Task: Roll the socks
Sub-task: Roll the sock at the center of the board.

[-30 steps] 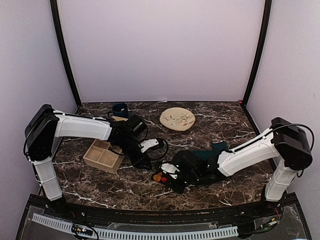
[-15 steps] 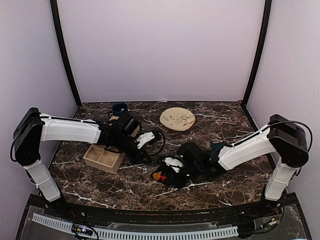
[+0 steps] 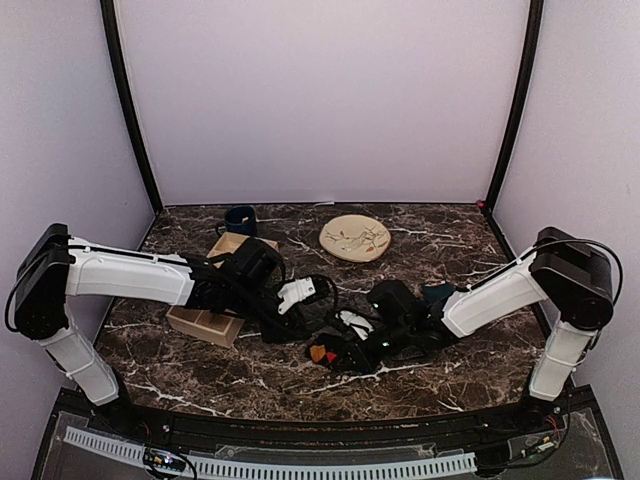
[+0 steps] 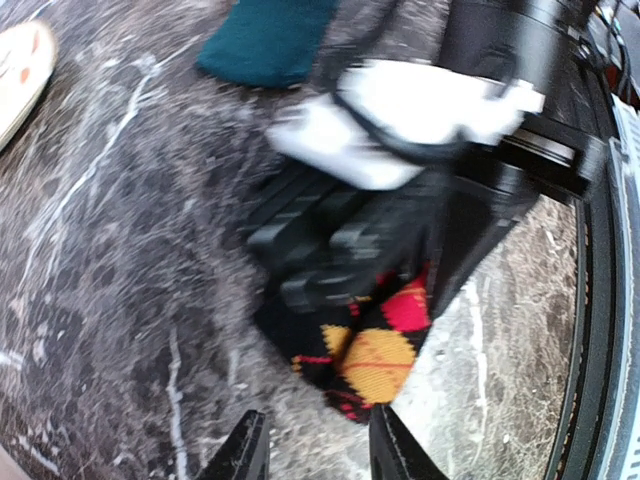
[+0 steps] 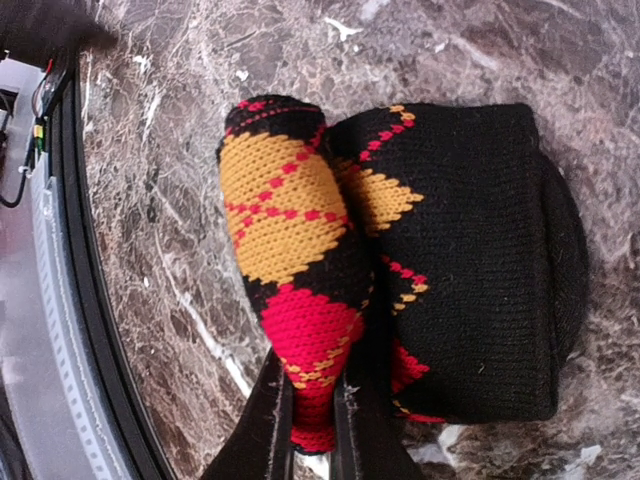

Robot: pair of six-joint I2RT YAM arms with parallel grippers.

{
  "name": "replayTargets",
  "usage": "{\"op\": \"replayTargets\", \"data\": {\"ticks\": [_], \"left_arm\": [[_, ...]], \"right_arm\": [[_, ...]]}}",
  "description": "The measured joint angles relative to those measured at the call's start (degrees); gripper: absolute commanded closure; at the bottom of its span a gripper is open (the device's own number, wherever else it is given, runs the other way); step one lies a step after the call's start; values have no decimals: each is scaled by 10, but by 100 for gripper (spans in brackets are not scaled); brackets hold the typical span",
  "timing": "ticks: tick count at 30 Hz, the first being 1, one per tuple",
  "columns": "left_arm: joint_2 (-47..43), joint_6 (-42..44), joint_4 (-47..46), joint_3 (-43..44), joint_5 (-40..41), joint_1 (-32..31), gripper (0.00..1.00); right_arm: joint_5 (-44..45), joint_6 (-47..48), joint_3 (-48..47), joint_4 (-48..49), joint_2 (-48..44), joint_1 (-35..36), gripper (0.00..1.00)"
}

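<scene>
While the right jaws pinch shut on the red tip of the bundled argyle socks [image 5: 300,300], which lie on the bench [image 3: 200,370] near the middle of its front edge, the left jaws stand partly open and empty just beside that bundle. The teal socks [image 3: 437,293] lie further toward the right edge, against the right arm [image 3: 490,295].

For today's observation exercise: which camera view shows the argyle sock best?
Right wrist view: the argyle sock fills the frame, pattern sharp, pinched in the right tool. Left wrist shows a blurred part under the right arm; top view, only a small coloured patch.
</scene>
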State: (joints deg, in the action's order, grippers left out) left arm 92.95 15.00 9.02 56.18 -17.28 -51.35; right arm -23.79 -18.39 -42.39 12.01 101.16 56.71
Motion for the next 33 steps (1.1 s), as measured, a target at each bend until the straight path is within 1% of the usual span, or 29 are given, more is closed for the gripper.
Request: {"op": "replayTargets", "data": {"ticks": [6,13,33], "left_arm": [[0,34,-2,0,26,-48,62],[6,64,-5,0,54,-66,60],[57,147,-15,0,125,-131,60]], "right_arm": [[-36,-14,9,8,0,-13,100],[-59,-17,8,8,5,-20,100],[-87,-14,-4,-11,14,-24,100]]}}
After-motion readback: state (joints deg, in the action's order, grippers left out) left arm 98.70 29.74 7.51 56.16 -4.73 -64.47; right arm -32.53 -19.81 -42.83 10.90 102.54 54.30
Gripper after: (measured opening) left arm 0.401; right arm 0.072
